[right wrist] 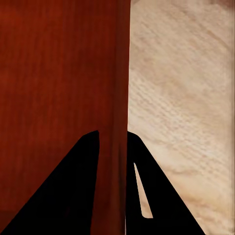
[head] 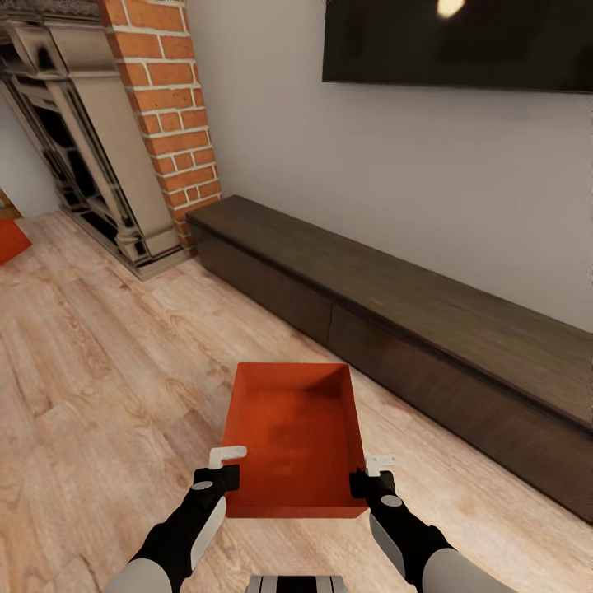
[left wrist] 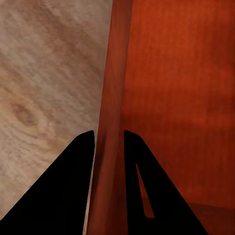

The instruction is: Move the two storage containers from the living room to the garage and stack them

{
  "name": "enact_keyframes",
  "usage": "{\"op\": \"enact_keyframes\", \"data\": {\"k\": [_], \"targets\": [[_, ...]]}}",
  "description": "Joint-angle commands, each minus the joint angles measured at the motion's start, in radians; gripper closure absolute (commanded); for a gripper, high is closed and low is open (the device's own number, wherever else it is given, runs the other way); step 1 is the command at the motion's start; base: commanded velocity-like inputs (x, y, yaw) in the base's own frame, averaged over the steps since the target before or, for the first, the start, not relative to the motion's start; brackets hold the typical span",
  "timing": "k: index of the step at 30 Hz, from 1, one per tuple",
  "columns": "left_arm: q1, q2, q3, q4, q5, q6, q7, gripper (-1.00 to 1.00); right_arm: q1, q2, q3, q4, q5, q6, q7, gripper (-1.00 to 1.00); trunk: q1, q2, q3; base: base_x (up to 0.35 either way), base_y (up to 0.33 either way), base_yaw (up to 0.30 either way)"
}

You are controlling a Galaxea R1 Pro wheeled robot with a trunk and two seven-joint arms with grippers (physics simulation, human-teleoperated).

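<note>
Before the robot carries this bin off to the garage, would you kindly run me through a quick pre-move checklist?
1. Left gripper on the bin: fingers straddle its wall: ok.
2. Right gripper on the opposite wall: fingers straddle it: ok.
3. Bin empty: ok.
4. Bin lifted off the wood floor: cannot tell.
5. Bench apart from the bin: ok.
6. Second bin: red shape at the left edge, cannot tell.

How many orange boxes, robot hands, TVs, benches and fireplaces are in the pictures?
Orange boxes: 2 (held storage container; corner of another orange thing at the frame edge, likely the second)
Robot grippers: 2 (left gripper, right gripper)
TV: 1
Bench: 1
Fireplace: 1
Total: 7
</note>
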Motion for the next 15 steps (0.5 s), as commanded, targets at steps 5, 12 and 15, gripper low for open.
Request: {"op": "enact_keyframes", "data": {"k": [5,12,15], "targets": [[0.0,0.001,0.001,-0.004,-0.017,0.008,0.016,1.0,0.0,0.0,0.007,0.002,-0.016,-0.002,-0.007,1.0,-0.019,0.035,0.015,0.0,0.0,0.0],[0.0,0.0,0.002,-0.004,-0.017,0.008,0.016,1.0,0.0,0.0,0.007,0.002,-0.011,-0.004,-0.007,1.0,-0.046,0.084,0.037,0.0,0.0,0.0],[0.0,-0.001,0.002,-0.004,-0.017,0.008,0.016,1.0,0.0,0.0,0.007,0.002,-0.011,-0.004,-0.007,1.0,-0.058,0.105,0.046,0.0,0.0,0.0]]}}
